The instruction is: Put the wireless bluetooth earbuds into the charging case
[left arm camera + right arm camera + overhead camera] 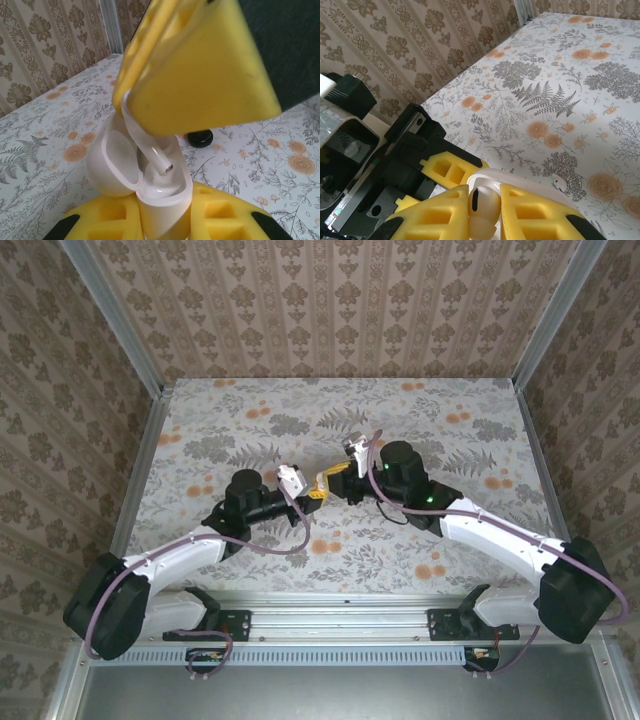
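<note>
Viewing from the top external camera: both arms reach inward and meet over the middle of the floral table. The left gripper and right gripper stand tip to tip, yellow finger pads touching or nearly so. What they carry is too small to make out at this range.

Left wrist view: the left gripper is clamped on the lower body of the white charging case, one yellow pad on either side. The case is held upright off the table, its lid hinged open to the left. A white earbud sits stem-down in the case's mouth, partly entered. A yellow finger of the right gripper presses in from above and covers the earbud's upper part. A small black rounded object lies on the table beyond the case, apart from it; its identity cannot be told.

Right wrist view: the right gripper is closed on the white earbud, which is pinched between its two yellow pads. The charging case's white rim curves just beneath. A second small white earbud-shaped piece lies at that rim's far edge; contact cannot be told. A yellow finger of the left gripper meets the case from the left.
</note>
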Motion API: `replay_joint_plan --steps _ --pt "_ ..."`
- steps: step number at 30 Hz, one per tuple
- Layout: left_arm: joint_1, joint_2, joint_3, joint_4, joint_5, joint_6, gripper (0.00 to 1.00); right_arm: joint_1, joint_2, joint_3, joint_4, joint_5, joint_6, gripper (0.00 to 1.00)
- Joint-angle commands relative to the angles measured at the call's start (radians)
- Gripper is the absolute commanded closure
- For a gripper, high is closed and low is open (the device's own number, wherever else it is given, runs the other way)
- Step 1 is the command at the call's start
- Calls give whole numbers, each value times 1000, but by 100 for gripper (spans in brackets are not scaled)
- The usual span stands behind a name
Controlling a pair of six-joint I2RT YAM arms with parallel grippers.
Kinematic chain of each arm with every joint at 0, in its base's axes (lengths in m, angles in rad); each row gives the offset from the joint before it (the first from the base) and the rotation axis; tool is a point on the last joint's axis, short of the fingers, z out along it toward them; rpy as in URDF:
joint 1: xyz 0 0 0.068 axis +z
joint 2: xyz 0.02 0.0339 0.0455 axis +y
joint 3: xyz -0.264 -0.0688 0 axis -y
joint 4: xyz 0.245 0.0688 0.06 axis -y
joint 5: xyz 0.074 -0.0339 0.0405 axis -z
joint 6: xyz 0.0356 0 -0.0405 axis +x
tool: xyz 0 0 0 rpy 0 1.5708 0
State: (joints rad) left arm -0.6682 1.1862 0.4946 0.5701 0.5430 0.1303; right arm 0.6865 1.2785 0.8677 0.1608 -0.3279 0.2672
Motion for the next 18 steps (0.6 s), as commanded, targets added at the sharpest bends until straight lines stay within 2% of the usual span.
replay_joint_plan --steps 1,18 --pt "-4 -19 37 28 11 -26 83 10 13 34 34 -28 -3 82" --pt "5 -36 45 33 7 -45 83 25 36 28 2 -47 -32 82"
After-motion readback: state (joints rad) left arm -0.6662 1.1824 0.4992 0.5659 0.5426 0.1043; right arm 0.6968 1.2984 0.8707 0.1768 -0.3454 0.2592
